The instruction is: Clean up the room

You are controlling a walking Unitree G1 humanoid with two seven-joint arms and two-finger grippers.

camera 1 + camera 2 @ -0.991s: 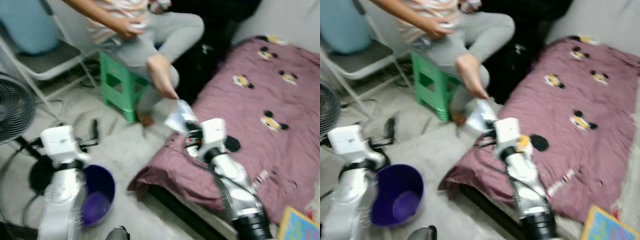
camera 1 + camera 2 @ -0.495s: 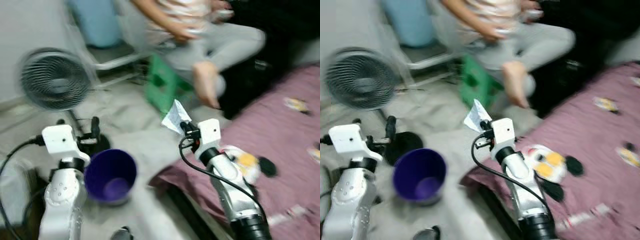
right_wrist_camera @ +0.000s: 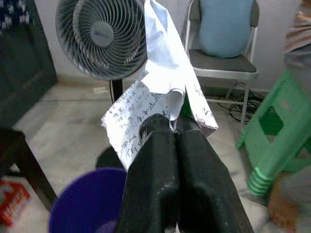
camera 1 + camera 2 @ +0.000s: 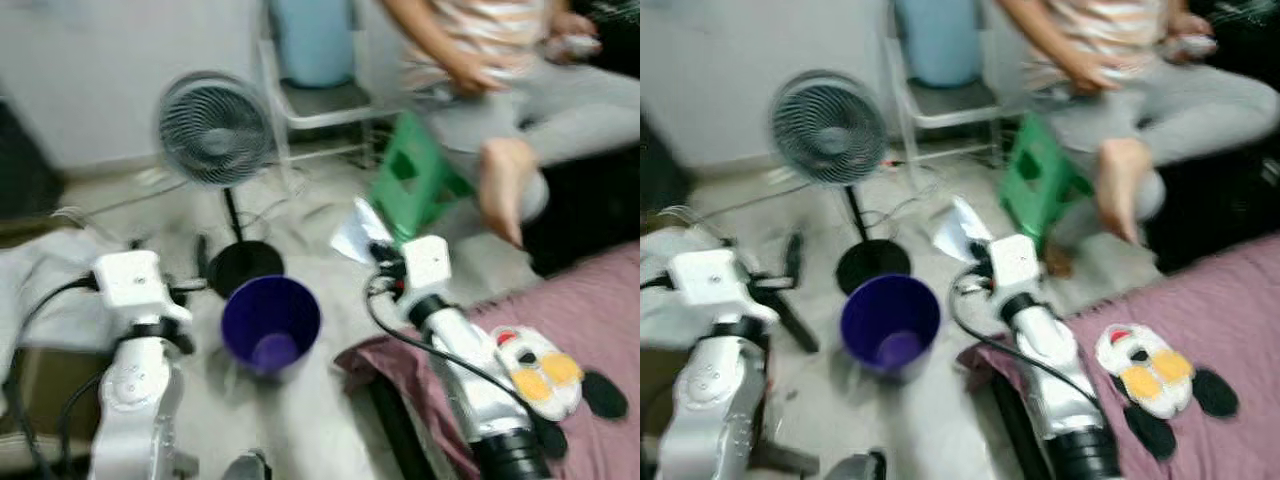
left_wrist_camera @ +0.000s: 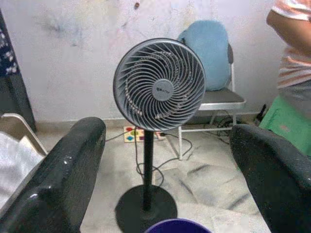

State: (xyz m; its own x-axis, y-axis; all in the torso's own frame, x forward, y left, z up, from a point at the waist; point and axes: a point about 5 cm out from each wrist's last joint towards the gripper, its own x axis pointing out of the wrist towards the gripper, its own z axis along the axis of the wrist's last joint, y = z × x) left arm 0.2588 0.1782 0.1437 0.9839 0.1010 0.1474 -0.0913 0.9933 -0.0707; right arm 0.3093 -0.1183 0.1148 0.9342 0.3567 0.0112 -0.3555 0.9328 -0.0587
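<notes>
Clearly crumpled, handwritten white paper [image 3: 165,92] pinched in right gripper [image 3: 175,127]; left gripper [image 5: 167,170] spread.

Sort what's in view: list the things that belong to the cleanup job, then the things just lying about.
Part of the job:
- crumpled paper, pinched in the right gripper
- purple bin on the floor
- left gripper, open, holding nothing

Just lying about:
- standing fan
- green stool
- chair with a blue cushion
- maroon bedspread with cartoon faces
- seated person

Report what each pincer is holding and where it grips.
The right pincer pinches a crumpled sheet of paper by its lower edge. The left pincer is open and holds nothing.
</notes>
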